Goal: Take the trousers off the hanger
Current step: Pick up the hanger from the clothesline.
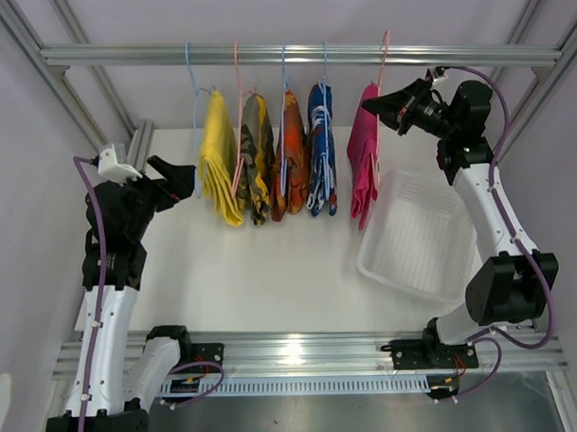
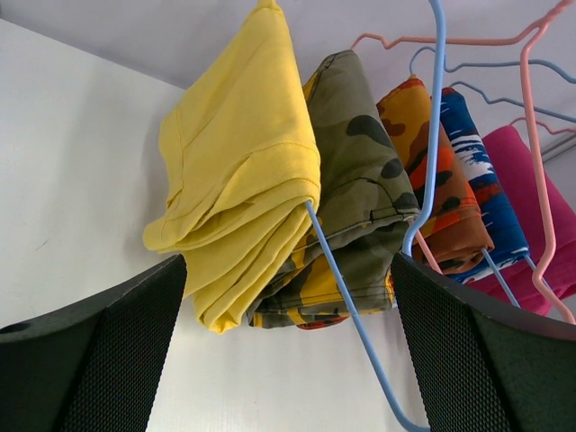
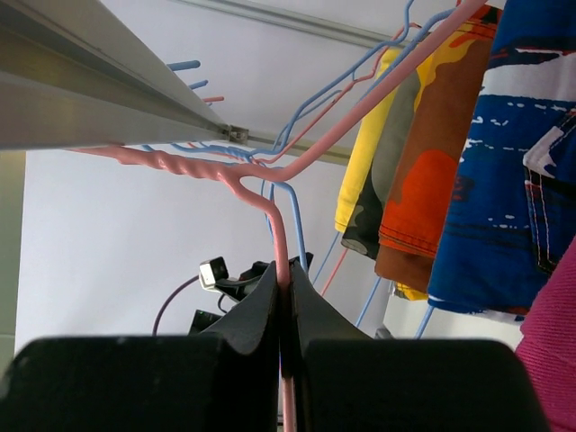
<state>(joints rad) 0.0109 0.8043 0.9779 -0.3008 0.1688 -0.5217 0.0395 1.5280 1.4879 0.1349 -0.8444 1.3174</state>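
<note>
Five pairs hang side by side on wire hangers from the metal rail (image 1: 302, 54) over the back of the white table (image 1: 253, 274). From the left they are the yellow trousers (image 1: 218, 162), the camouflage trousers (image 1: 256, 155), the orange-red trousers (image 1: 292, 154), the blue-and-white trousers (image 1: 320, 148) and, a little apart at the right, the magenta trousers (image 1: 365, 156). A white mesh basket (image 1: 417, 235) sits on the table below and to the right of the magenta pair, beside the right arm.

The left gripper (image 1: 178, 177) hovers just left of the yellow pair, its fingers spread wide and holding nothing. The right gripper (image 1: 375, 104) is up near the rail, at the top of the magenta pair.

The left wrist view looks between the open fingers. The yellow pair is nearest, draped over the bar of a blue hanger (image 2: 360, 333), and the other four are packed close behind it, partly hidden.

The right wrist view shows what the overhead one cannot: the fingers pressed together on the wire of the pink hanger (image 3: 270, 211), just below its twisted neck and right under the rail, with the other hangers' hooks crowded behind
</note>
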